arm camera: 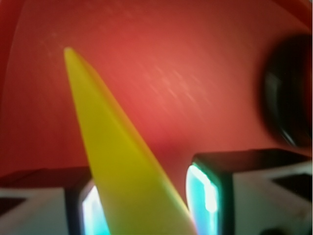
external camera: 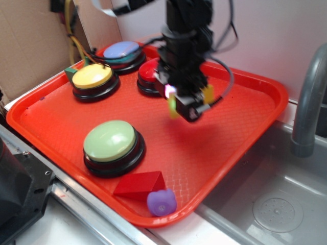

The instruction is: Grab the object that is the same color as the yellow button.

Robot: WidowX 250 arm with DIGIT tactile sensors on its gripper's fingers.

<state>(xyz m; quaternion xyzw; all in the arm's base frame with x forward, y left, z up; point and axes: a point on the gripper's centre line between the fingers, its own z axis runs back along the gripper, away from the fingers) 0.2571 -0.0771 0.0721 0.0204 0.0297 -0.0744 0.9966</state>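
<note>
Grasp made; lift in hand
Gripper (external camera: 189, 102) above tray (external camera: 245, 109) centre, jaws closed onto yellow wedge (arm camera: 122, 166), tip toward 11 o'clock in wrist view
Yellow button (external camera: 92, 76) at 10 o'clock
Next: steady raise, watch for slip

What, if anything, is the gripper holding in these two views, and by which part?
The gripper holds the yellow wedge block. Its fingers clamp the thick end, and the thin tip points away over the red tray.
</note>
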